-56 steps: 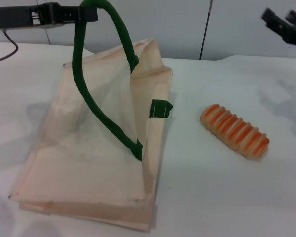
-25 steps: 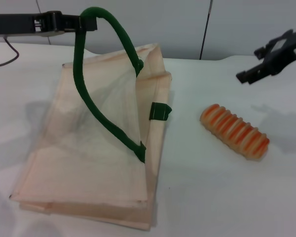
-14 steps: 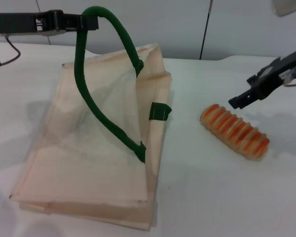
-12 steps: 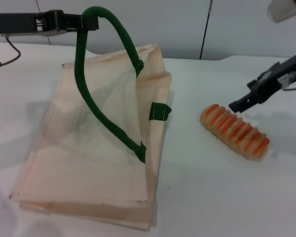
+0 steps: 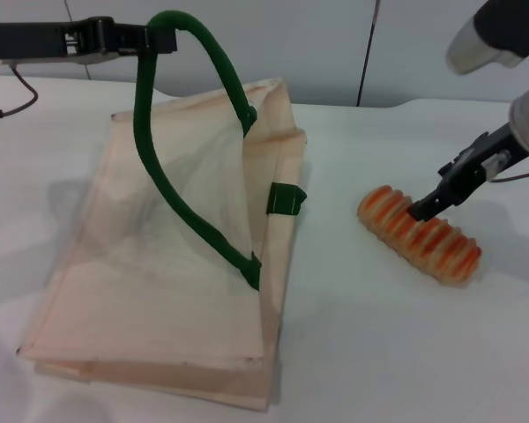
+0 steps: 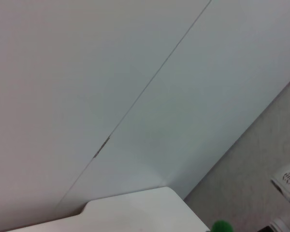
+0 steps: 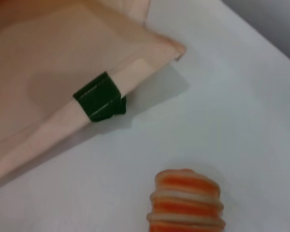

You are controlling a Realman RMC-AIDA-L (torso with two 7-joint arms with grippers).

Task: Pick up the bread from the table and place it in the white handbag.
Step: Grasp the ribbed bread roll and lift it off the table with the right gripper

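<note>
White handbag (image 5: pixel 159 264) lies on worktop (image 5: pixel 379 352), nothing visible inside; left hand (image 5: pixel 154 40) clamped on its green handle (image 5: pixel 159 176). Bread (image 5: pixel 419 233) right of bag, right hand (image 5: pixel 420 210) at it, grip unclear

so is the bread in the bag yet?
No. The bread lies on the table, beside the white handbag; the right tool is at it.

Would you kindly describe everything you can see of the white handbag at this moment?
The white handbag is a flat, rectangular tote of thin cream to pale-peach fabric, lying on the table to the left of the bread. It has thick dark green rope handles and a green tab on its right edge. The left gripper holds one handle up, lifting the upper layer so the mouth gapes toward the bread. The fabric looks soft and slightly wrinkled.
</note>
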